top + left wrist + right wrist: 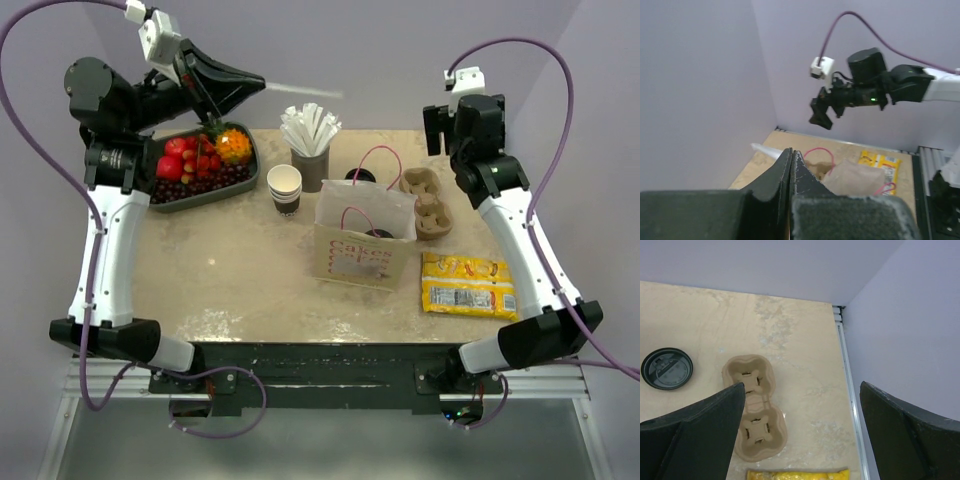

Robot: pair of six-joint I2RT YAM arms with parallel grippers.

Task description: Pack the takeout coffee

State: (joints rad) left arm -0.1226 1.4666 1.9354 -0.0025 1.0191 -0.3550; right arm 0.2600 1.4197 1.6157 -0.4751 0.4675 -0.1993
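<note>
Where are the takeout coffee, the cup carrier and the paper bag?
takeout coffee (667,369), right wrist view, centre of black lid.
cup carrier (759,406), right wrist view, waist between wells.
paper bag (352,258), top external view, printed front face.

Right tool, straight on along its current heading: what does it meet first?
Most likely the back wall, beyond the cardboard cup carrier. The right tool is open, pointing forward and slightly down; one finger overlaps the carrier's edge in the wrist view, but the carrier lies well below. Depth unclear.
</note>
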